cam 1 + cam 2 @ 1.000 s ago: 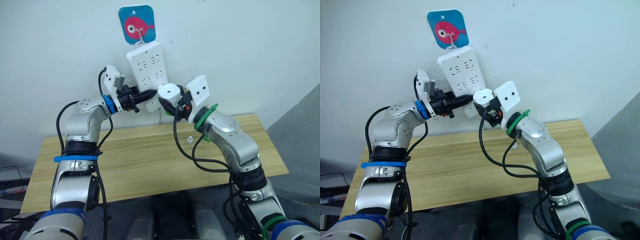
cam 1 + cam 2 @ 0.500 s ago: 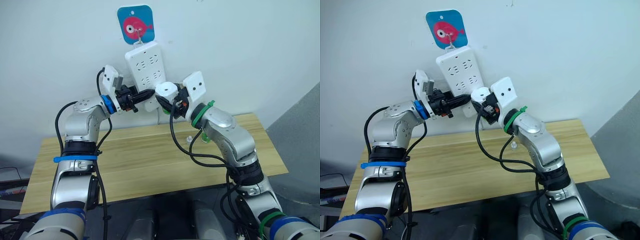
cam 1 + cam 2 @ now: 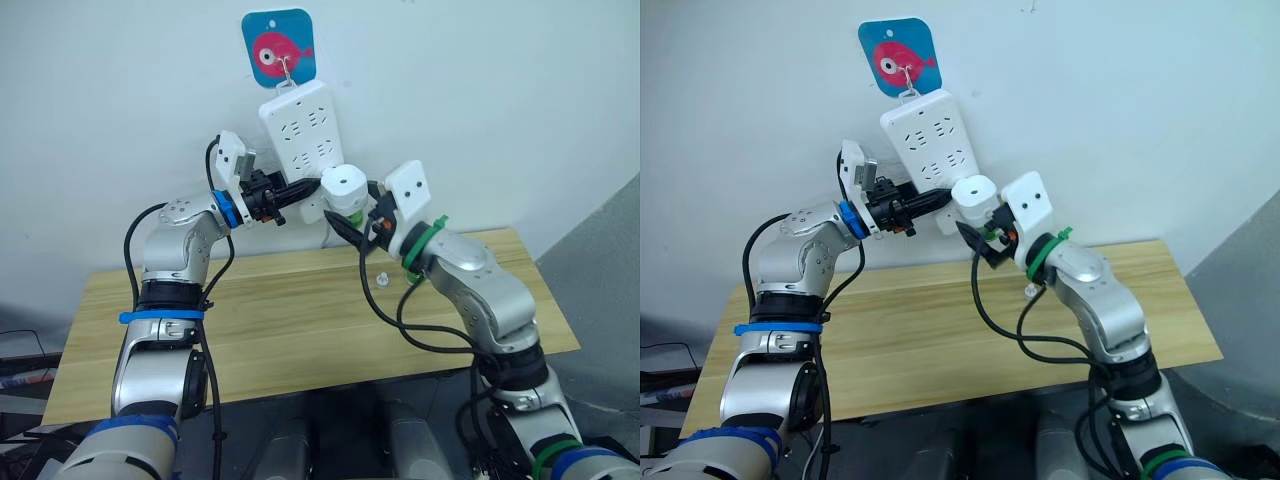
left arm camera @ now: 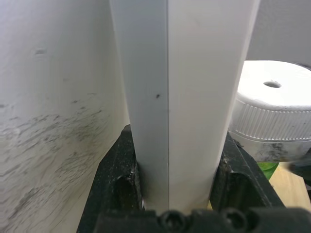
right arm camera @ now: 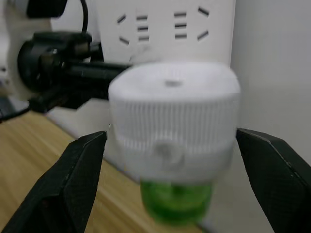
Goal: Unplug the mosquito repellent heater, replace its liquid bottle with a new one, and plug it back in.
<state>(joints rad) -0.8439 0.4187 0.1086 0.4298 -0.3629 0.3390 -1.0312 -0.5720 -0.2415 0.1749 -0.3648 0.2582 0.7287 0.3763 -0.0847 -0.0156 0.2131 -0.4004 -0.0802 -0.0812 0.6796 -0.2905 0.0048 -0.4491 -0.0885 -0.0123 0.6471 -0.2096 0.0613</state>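
Heater (image 3: 344, 187) sits plugged in at the lower end of the white power strip (image 3: 303, 135), near the centre of the head views; it is a white ribbed unit with a round hole in its face and a green bottle (image 5: 176, 201) showing underneath it. The strip hangs tilted on the pale wall from a hook on a blue tag with a pink fish (image 3: 280, 46), upper centre of the frame.

The left claw (image 3: 305, 187) reaches in from the left and is clamped on the lower edge of the strip; in the left wrist view its black fingers (image 4: 119, 179) press against both faces of the white bar, with the heater just beside it.

The right claw (image 3: 345, 228) comes up from the lower right, just below the heater. In the right wrist view its two fingers (image 5: 73, 183) stand wide apart, one on either side of the heater, with a gap on each side, gripping nothing.

Below, the wooden counter (image 3: 280, 320) carries a small clear item (image 3: 381, 278) near the right forearm, too small to make out.
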